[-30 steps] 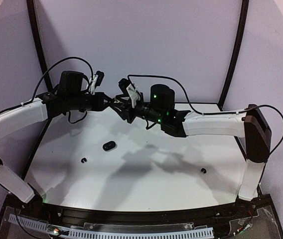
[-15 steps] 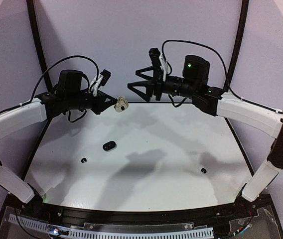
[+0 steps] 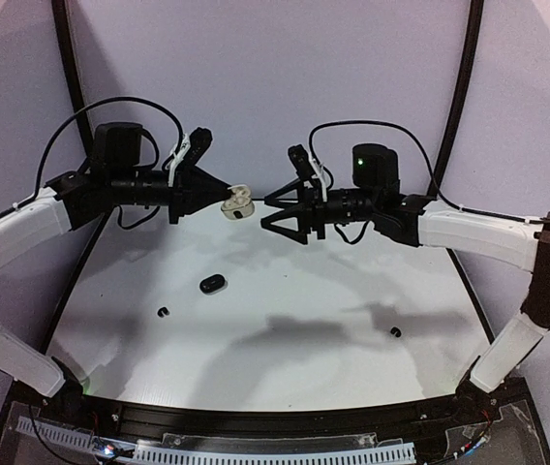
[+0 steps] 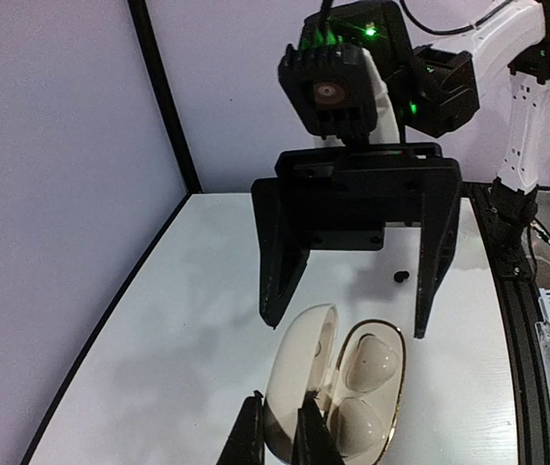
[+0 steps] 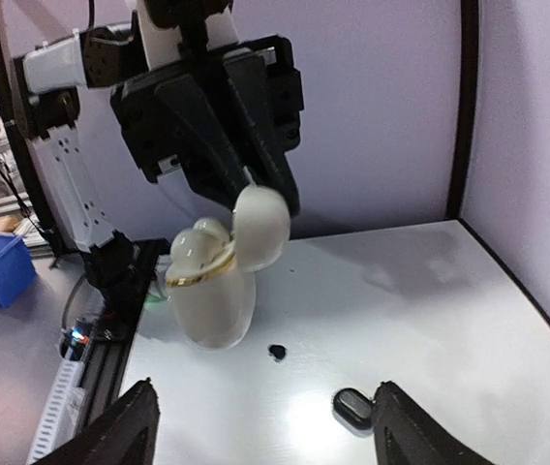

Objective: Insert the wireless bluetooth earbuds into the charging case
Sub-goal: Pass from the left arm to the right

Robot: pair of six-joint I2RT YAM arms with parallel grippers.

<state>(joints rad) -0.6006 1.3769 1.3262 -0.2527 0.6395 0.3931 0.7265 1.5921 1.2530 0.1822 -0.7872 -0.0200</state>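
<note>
My left gripper (image 3: 219,199) is shut on the open lid of a white charging case (image 3: 236,202) and holds it in the air above the table's back. In the left wrist view the gripper (image 4: 277,431) pinches the lid (image 4: 299,387), and two white earbuds (image 4: 370,360) sit in the gold-rimmed wells. My right gripper (image 3: 265,210) is open and empty, facing the case from the right, a short gap away. In the right wrist view the case (image 5: 212,295) hangs between and beyond the open fingers (image 5: 132,426). Two black earbuds (image 3: 164,312) (image 3: 395,331) lie on the table.
A shut black charging case (image 3: 212,284) lies on the white table (image 3: 294,358) left of the middle; it also shows in the right wrist view (image 5: 352,407) beside one black earbud (image 5: 277,352). Black frame posts (image 3: 454,107) and purple walls close in the back.
The right gripper was at the case, pulled away up and right, then came down to face it again, open. The left arm lifted the case slightly and turned it.
</note>
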